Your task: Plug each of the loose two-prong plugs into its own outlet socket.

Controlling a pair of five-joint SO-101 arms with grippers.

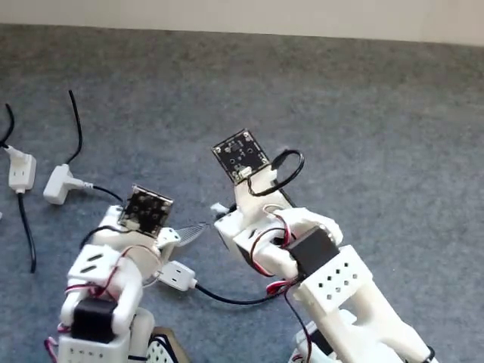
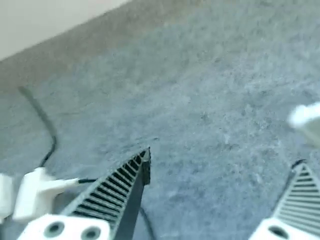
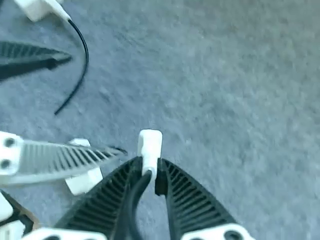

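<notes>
Right tool (image 3: pixel 149 165) clenched on white plug (image 3: pixel 150 142), cord running back between jaws, centre of high view over grey surface (image 1: pixel 378 113). Left tool (image 2: pixel 222 159) released, empty. Likely socket (image 1: pixel 21 172) at left edge. Advice: hold firm, level prongs, align squarely before pushing.

- The small white two-prong plug (image 3: pixel 150 145) pinched in my right gripper (image 3: pixel 149 167): its rear sinks between my black ribbed fingers (image 3: pixel 190 200), and I cannot make out its prongs.
- Just past one fingertip of my left gripper (image 2: pixel 222 160), a blurred white shape (image 2: pixel 307 119) is cut by the edge; I cannot identify it.
- Beyond the other fingertip, a white plastic piece (image 2: pixel 4 195) is likewise cut off.
</notes>
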